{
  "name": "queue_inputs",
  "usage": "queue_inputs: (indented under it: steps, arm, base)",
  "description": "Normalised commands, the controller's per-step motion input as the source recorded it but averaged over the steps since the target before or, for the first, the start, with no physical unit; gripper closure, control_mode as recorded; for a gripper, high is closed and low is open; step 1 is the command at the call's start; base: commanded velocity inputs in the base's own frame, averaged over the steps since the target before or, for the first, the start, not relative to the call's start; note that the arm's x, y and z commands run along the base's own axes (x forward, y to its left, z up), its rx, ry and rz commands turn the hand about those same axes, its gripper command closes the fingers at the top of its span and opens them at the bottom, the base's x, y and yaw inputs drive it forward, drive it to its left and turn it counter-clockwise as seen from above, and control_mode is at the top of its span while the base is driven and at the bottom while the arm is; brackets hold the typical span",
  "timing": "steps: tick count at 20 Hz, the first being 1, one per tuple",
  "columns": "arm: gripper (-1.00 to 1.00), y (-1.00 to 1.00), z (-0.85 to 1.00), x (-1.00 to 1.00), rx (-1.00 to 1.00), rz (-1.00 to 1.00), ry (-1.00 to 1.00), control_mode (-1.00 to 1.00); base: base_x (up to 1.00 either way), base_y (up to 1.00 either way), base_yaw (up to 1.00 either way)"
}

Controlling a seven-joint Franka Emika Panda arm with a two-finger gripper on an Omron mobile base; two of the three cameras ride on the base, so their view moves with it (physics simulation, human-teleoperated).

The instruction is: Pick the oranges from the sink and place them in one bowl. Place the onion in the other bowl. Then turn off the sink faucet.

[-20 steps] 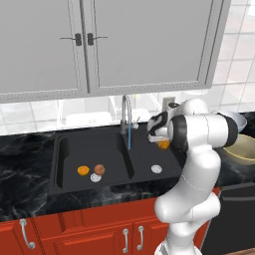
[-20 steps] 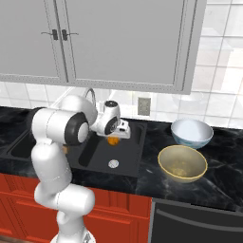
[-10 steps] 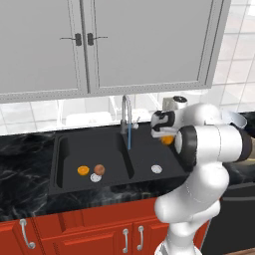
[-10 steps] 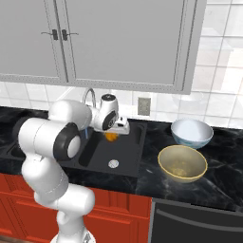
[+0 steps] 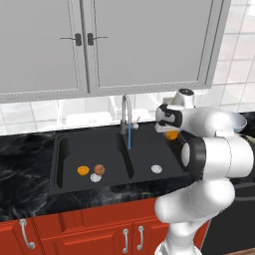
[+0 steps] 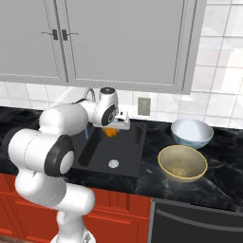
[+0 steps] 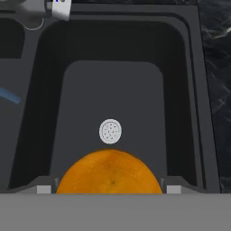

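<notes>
The tool [image 6: 112, 131] hangs above the right basin of the sink [image 5: 69, 172], its jaws spread wide around an orange [image 7: 108, 173]; the white hand covers only the top of that fruit from the base views, and the hand view cuts off its lower half. A second orange [image 5: 83, 170] and the onion [image 5: 99, 169] lie side by side in the left basin near the drain. A thin blue stream falls from the faucet [image 5: 125, 113]. On the counter [image 6: 223, 178] to the right sit the yellow bowl [image 6: 182, 163] and the pale blue bowl [image 6: 191, 133], the arm hiding most of both from the left.

Base views flank arm, sharing sink [image 5: 89, 149], hand view overhead
</notes>
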Motion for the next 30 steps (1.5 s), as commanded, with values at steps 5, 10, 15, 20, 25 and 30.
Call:
queue_inputs:
  steps: [5, 10, 15, 20, 25, 30]
  arm:
    - [1.00, -0.09, 0.41, -0.22, 0.00, 0.00, 0.00, -1.00]
    - [1.00, -0.06, 0.38, -0.17, 0.00, 0.00, 0.00, -1.00]
    - [1.00, -0.07, 0.34, -0.16, 0.00, -0.01, 0.00, -1.00]
    - [1.00, -0.06, 0.09, -0.15, 0.00, -0.01, 0.00, -1.00]
    - [1.00, -0.11, 0.00, -0.02, 0.00, -0.01, -0.05, -1.00]
    - [1.00, -0.31, 0.00, -0.01, 0.00, -0.07, -0.01, -1.00]
  base:
    - [0.00, 0.00, 0.00]
    - [0.00, 0.00, 0.00]
    - [0.00, 0.00, 0.00]
    - [0.00, 0.00, 0.00]
    - [0.00, 0.00, 0.00]
    - [0.00, 0.00, 0.00]
